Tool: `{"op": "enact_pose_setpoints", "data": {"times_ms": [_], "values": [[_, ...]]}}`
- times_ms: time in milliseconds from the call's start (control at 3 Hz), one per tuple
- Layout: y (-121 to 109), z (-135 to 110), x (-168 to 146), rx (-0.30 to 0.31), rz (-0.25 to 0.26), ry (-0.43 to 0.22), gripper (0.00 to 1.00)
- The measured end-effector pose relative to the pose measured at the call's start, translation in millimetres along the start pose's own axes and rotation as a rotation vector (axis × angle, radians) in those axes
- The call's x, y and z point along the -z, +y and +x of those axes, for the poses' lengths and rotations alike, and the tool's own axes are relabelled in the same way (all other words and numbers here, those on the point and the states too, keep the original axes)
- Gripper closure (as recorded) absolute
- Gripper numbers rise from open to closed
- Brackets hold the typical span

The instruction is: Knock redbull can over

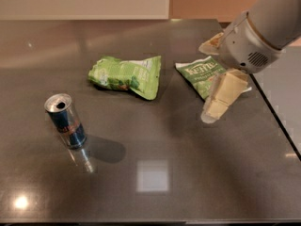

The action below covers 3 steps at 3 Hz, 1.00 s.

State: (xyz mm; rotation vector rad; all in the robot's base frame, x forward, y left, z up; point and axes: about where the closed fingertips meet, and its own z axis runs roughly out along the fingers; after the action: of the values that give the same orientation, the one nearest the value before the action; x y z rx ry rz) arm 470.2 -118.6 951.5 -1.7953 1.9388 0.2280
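Observation:
The redbull can (65, 120) stands upright at the left of the dark table (188, 173). It is slim, blue and silver, with a shiny opened top. My gripper (217, 105) hangs from the grey arm (263, 27) at the right, well above the table, partly in front of the flat green bag. It is far to the right of the can, with both bags' width between them.
A crumpled light green snack bag (127, 75) lies at the middle back. A flat green chip bag (203, 74) lies to its right, under the arm. The table's right edge (277, 121) runs close behind the gripper. A bright light reflection (152, 175) shows on the front.

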Motion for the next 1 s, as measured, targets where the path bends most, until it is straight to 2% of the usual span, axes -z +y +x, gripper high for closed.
{"op": "enact_pose_setpoints", "data": {"times_ms": [1000], "values": [[1.9,-97.6,-61.0,0.074,-0.076,-0.253,0.0]]}}
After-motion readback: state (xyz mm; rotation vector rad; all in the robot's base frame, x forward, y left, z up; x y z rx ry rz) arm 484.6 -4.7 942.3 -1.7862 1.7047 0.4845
